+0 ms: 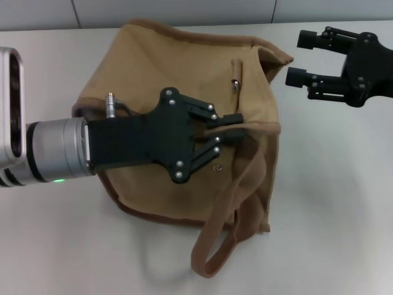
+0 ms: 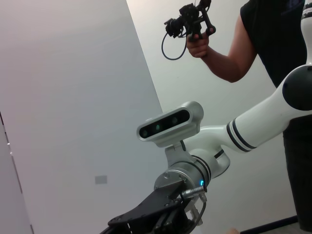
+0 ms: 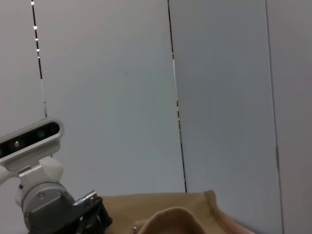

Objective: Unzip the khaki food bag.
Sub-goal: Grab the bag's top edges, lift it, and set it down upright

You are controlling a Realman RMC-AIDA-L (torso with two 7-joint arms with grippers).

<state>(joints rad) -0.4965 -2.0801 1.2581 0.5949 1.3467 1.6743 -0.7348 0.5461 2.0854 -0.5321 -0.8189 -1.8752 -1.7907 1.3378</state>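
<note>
- The khaki food bag (image 1: 184,80) lies slumped in the middle of the pale worktop (image 1: 331,203). Its brown-piped top edge points toward 12 to 1 o'clock and one webbing handle (image 1: 224,236) trails toward 6 o'clock.
- The bag looks light and soft. The canvas folds and sags, so it will probably slide or bunch when the zipper is pulled; one hand should hold the cloth near the zipper line.
- A small metal pull (image 1: 234,85) shows near the top edge, at about 1 o'clock on the bag. This seems the place to take hold, though it is small and thin.
- The left hand (image 1: 230,130) is over the middle of the bag, its fingers pressed together on a fold of cloth or strap at the bag's 3 o'clock side.
- The right hand (image 1: 299,58) hovers at 2 o'clock, apart from the bag, its fingers spread.
- Only the head view shows both hands and the whole bag. The right wrist view shows the bag's top edge (image 3: 209,200) and the left arm against a wall; the left wrist view shows a person (image 2: 273,44) behind, holding a device, and no bag.
</note>
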